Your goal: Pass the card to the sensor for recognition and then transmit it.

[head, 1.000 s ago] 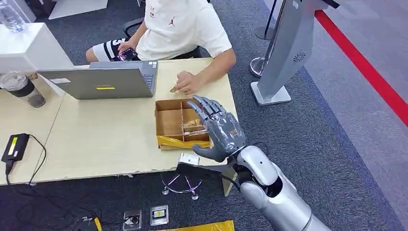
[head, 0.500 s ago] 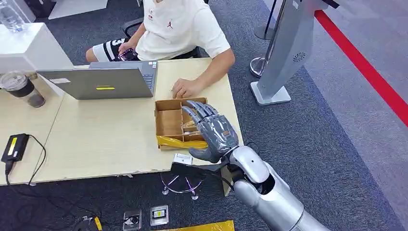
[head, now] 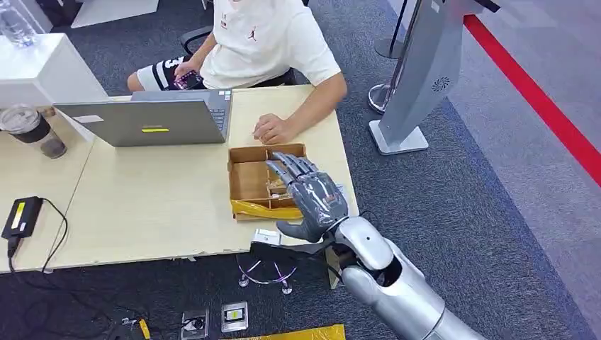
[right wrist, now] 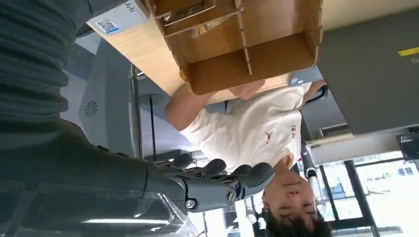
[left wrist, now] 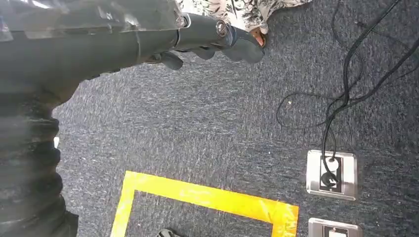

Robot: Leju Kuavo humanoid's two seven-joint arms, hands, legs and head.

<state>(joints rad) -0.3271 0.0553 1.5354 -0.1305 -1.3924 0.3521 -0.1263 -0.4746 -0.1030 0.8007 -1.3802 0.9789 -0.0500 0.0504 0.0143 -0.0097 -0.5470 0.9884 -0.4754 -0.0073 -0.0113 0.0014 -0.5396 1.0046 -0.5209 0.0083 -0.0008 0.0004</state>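
An open cardboard box (head: 249, 181) with dividers sits on the light wooden table (head: 156, 205), near its right end. Several cards (head: 275, 190) lie in the box's right compartments, partly hidden by my right hand (head: 310, 196). That hand hovers over those compartments with its fingers spread and nothing in it. The right wrist view shows the same box (right wrist: 257, 59), the cards (right wrist: 190, 12) and my empty right hand (right wrist: 217, 185). A small white labelled device (head: 267, 236) lies at the table's right edge by the box. My left hand (left wrist: 212, 37) hangs over the carpet and holds nothing.
A person in a white shirt sits across the table, one hand (head: 273, 129) resting just behind the box. A grey laptop (head: 152, 117), a cup (head: 32, 129) and a black adapter (head: 21, 216) lie to the left. A grey kiosk stand (head: 418, 78) rises at the right.
My right hand has come down and slightly left over the box's right compartments. The person's hand on the table has shifted a little.
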